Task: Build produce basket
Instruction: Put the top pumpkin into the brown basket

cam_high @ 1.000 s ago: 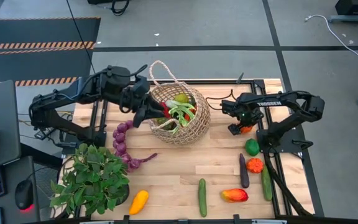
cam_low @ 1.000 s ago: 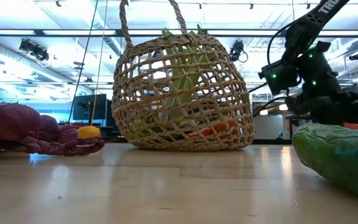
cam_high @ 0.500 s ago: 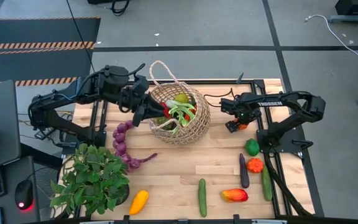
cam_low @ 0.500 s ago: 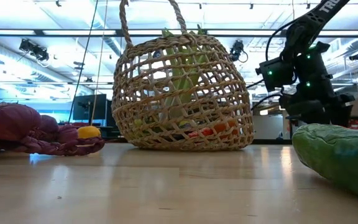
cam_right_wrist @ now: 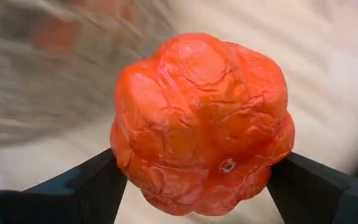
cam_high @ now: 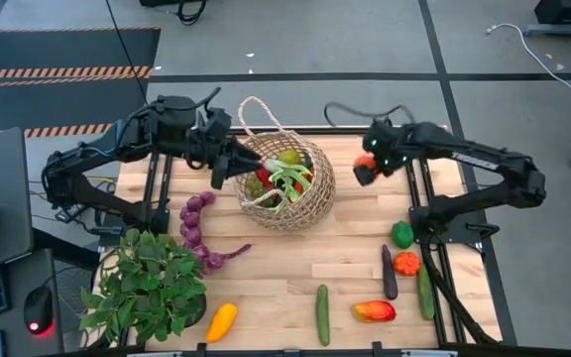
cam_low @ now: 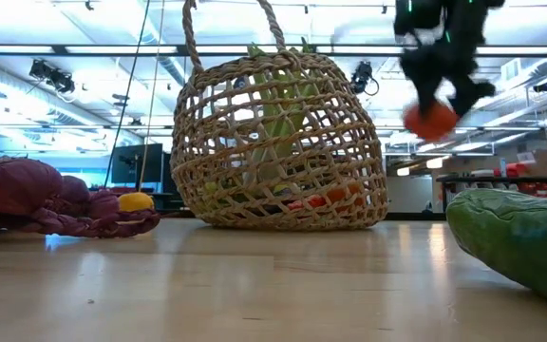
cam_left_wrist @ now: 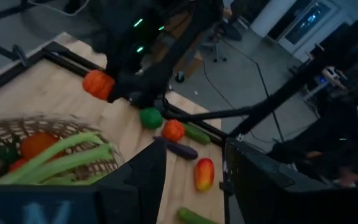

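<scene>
We carry an orange fruit (cam_high: 365, 164), clamped in our right gripper (cam_high: 367, 169), above the tabletop's far edge toward the basket (cam_high: 287, 193); next comes release over its mouth. Our left gripper (cam_high: 224, 171), half-open, steadies the rim. Two cucumbers (cam_high: 322, 314) and one squash (cam_high: 221, 321) await.

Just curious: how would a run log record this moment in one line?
right gripper: holds orange fruit, lifted beside basket | left gripper: at basket rim
</scene>
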